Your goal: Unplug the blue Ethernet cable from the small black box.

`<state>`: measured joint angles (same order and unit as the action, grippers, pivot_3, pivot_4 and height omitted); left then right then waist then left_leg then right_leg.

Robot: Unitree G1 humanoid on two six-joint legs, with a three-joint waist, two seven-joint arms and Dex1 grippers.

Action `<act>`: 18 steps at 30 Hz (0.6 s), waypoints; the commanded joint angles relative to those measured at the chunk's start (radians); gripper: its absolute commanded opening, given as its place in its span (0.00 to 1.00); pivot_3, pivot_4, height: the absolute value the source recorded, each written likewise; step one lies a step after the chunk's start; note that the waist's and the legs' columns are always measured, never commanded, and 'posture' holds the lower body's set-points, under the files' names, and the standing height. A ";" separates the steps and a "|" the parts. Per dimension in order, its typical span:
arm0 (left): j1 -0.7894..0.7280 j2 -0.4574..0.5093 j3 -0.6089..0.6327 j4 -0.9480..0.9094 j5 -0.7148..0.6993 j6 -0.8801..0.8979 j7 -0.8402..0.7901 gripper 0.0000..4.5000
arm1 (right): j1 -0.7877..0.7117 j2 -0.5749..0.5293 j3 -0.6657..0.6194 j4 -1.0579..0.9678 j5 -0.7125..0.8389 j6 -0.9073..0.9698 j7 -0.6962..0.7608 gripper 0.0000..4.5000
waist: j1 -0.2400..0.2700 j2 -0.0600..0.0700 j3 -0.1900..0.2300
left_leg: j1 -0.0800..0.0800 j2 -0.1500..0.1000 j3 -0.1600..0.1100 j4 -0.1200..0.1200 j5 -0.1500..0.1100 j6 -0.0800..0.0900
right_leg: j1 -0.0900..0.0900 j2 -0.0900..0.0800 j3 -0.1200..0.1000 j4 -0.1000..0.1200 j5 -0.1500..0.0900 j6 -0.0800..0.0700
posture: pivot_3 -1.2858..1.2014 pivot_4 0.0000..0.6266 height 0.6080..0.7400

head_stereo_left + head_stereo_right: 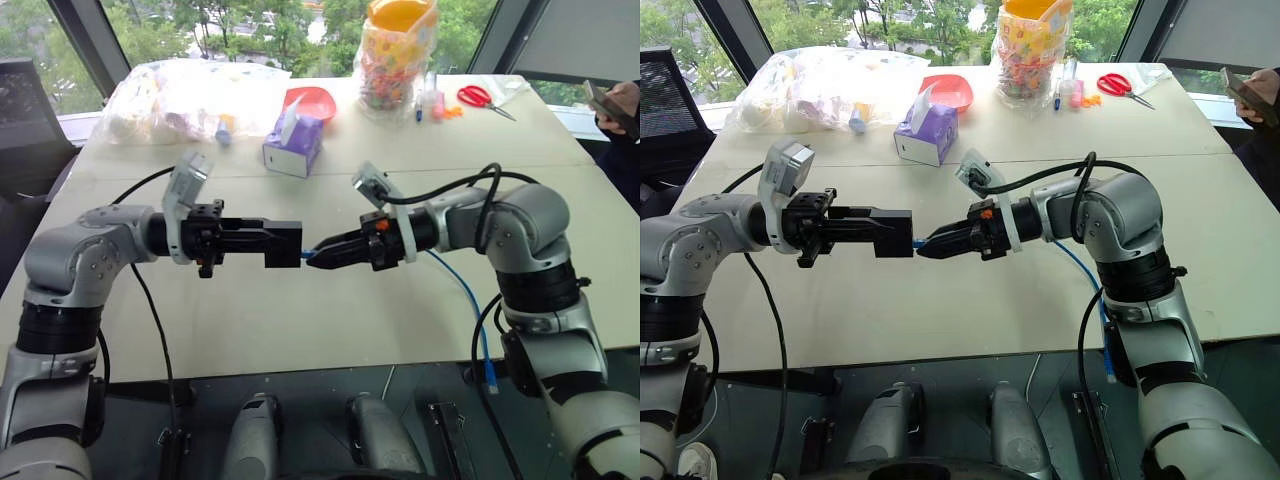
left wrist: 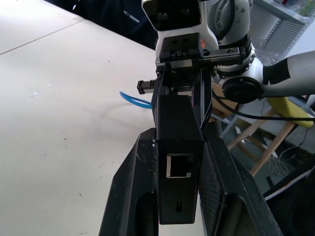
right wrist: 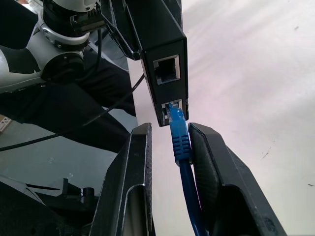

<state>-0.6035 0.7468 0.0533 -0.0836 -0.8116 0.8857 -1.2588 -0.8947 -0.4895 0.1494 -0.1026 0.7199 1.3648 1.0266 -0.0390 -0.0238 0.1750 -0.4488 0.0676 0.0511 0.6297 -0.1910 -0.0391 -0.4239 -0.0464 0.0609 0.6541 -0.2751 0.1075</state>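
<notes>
My left gripper (image 1: 270, 243) is shut on the small black box (image 1: 283, 243), holding it level above the table with its ports facing my right gripper. Seen from the left wrist, the box (image 2: 178, 147) sits clamped between both fingers. The blue Ethernet cable (image 1: 462, 290) is plugged into the box's lower port (image 3: 174, 110). My right gripper (image 1: 315, 254) is part open around the blue plug boot (image 3: 180, 145) just behind the port. From there the cable runs under my right arm, and its free end (image 1: 490, 378) hangs over the table's front edge.
On the far side of the beige table (image 1: 300, 320) stand a purple tissue box (image 1: 293, 145), a red bowl (image 1: 310, 100), a clear bag (image 1: 180, 100), a jar of sweets (image 1: 398, 55) and red scissors (image 1: 485, 98). A person's hand with a phone (image 1: 615, 105) shows at far right.
</notes>
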 commanded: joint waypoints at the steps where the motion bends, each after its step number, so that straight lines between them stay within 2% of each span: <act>1: -0.012 0.013 0.011 -0.026 0.000 -0.014 -0.001 0.11 | -0.034 -0.005 0.000 -0.014 0.030 -0.002 0.005 0.27 | 0.000 0.000 0.000 | 0.000 0.000 0.000 0.000 0.000 0.000 | 0.000 0.000 0.000 0.000 0.000 0.000 | 0.52 0.24 0.96; 18: 0.006 0.000 -0.012 -0.043 0.028 -0.041 0.001 0.11 | -0.041 -0.008 0.013 -0.016 0.031 -0.008 0.000 0.27 | 0.000 0.000 0.000 | 0.000 0.000 0.000 0.000 0.000 0.000 | 0.000 0.000 0.000 0.000 0.000 -0.001 | 0.52 0.24 0.96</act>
<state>-0.5946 0.7432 0.0395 -0.0999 -0.7915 0.8623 -1.2594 -0.9047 -0.4938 0.1721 -0.1018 0.7227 1.3672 1.0228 -0.0392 -0.0238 0.1750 -0.4489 0.0676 0.0511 0.6296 -0.1910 -0.0391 -0.4240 -0.0464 0.0609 0.6541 -0.2755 0.1067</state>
